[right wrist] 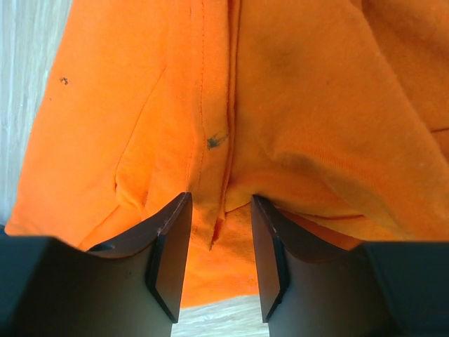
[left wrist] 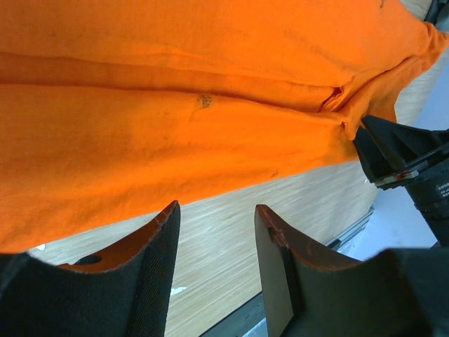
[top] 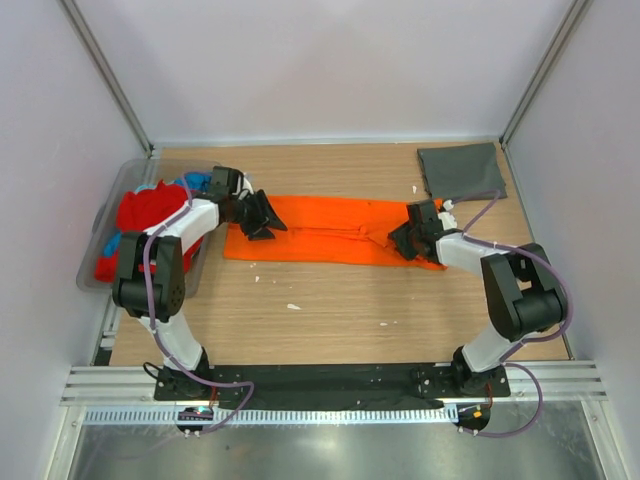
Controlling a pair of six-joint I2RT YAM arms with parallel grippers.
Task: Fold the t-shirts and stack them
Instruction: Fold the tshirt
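Note:
A bright orange t-shirt (top: 330, 232) lies as a long band across the middle of the table. My left gripper (top: 264, 216) is at its left end. In the left wrist view this gripper (left wrist: 216, 210) stands open just off the shirt's (left wrist: 175, 105) edge, with only bare wood between its fingers. My right gripper (top: 406, 240) is at the shirt's right end. In the right wrist view it (right wrist: 221, 200) stands open over a raised fold of the orange cloth (right wrist: 280, 105), its fingers either side of a seam. A folded dark grey t-shirt (top: 460, 172) lies at the back right. Red (top: 140, 215) and blue (top: 196, 181) t-shirts fill the tub.
A clear plastic tub (top: 92, 262) stands at the left table edge beside the left arm. White walls and metal posts close in the table on three sides. Small white scraps (top: 293, 306) lie on the wood in front of the orange shirt.

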